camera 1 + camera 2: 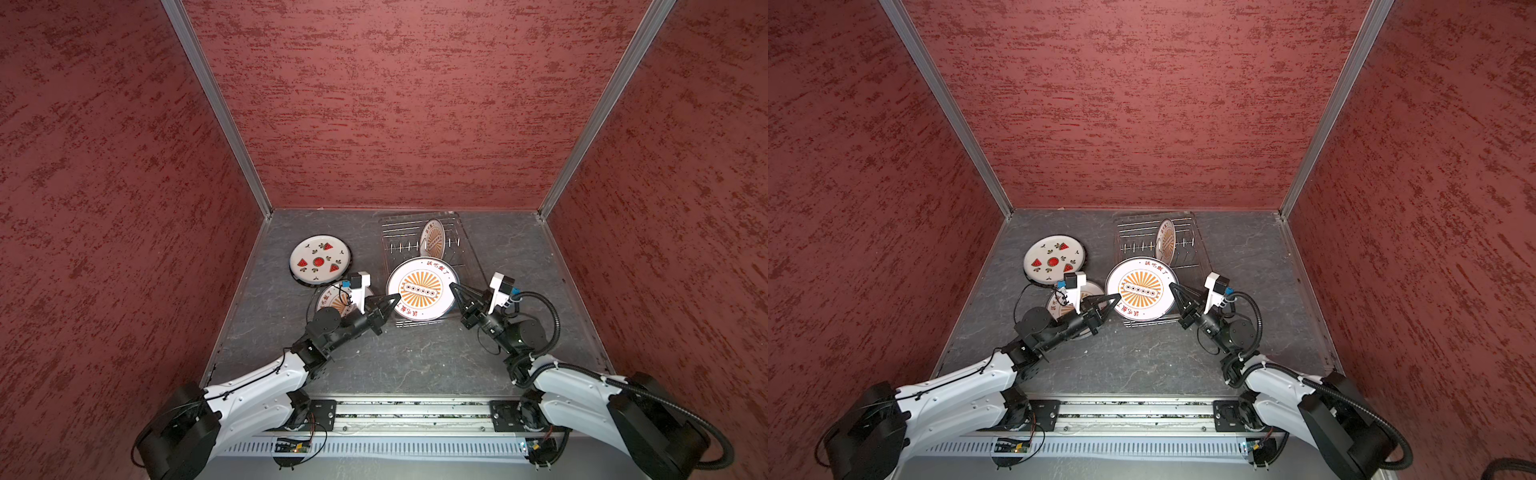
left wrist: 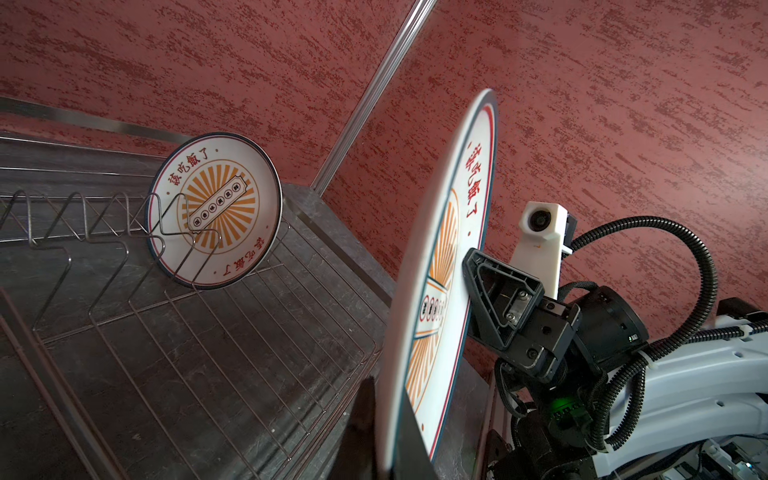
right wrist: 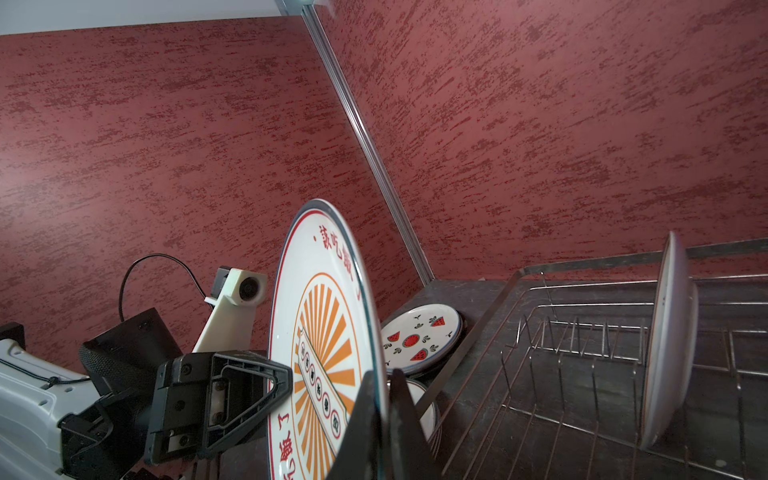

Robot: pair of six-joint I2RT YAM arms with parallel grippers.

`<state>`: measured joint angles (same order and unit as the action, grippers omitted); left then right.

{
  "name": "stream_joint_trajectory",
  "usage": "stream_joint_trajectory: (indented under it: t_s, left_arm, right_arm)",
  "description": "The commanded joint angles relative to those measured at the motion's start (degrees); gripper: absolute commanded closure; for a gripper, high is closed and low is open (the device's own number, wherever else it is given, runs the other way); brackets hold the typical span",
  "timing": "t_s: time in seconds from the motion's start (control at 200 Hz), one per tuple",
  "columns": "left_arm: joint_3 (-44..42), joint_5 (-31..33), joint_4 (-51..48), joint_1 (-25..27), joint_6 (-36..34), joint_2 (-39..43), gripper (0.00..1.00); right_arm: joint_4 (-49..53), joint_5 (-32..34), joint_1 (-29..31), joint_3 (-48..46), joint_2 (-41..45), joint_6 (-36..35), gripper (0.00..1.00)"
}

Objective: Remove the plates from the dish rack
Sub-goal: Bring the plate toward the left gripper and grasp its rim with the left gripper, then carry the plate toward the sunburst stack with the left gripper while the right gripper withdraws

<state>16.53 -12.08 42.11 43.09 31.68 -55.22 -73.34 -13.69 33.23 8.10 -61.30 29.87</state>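
Your left fingers (image 1: 386, 302) and right fingers (image 1: 459, 293) are each closed tight on opposite rims of the large sunburst plate (image 1: 420, 289), held tilted between them. Done, by the look of it — a watermelon plate (image 1: 319, 260) and a smaller sunburst plate (image 1: 332, 301) lie on the surface outside your left fingers. Left — one upright plate (image 1: 432, 239) in the dish rack (image 1: 399, 232), beyond both fingers.

A dark grey, veined worktop (image 1: 415, 365) forms the booth floor. Red mottled walls (image 1: 395, 104) rise at nine, twelve and three o'clock, joined by silver corner posts (image 1: 220, 112) at eleven and one. At six o'clock runs a metal rail (image 1: 415, 415), with a slotted pale duct (image 1: 395, 449) just below it.
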Motion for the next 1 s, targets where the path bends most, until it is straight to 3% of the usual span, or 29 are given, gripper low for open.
stream_joint_trajectory:
  t_s: [0.0, 0.135, 0.17, 0.261, 0.286, 0.997]
  left_arm:
    - [0.64, -1.12, 4.74, 0.32, 1.58, -0.77, 1.0]
    - [0.35, -1.23, 6.59, 0.23, 2.09, -1.37, 1.0]
    - [0.19, -0.96, 7.12, 0.24, 2.18, -1.42, 1.0]
    - [0.01, -0.34, 7.46, 0.24, 2.22, -1.23, 1.0]
    - [-0.02, -0.11, 7.53, 0.24, 2.3, -1.13, 1.0]
    - [-2.31, 4.51, 5.96, -1.08, 3.45, 3.11, 1.0]
  right_arm:
    - [-3.21, -1.9, -0.27, 1.93, -0.4, 0.06, 0.87]
    - [-3.08, -3.7, -0.27, 2.0, -0.31, -0.62, 0.64]
    - [-2.83, -4.13, -0.27, 2.15, -0.31, -0.91, 0.52]
    - [-1.5, -4.33, -0.27, 2.75, -0.4, -0.42, 0.08]
    - [-1.21, -4.24, -0.27, 2.88, -0.53, -0.14, 0.02]
    - [-1.76, -7.06, -0.27, 3.64, -2.49, -2.12, 0.01]
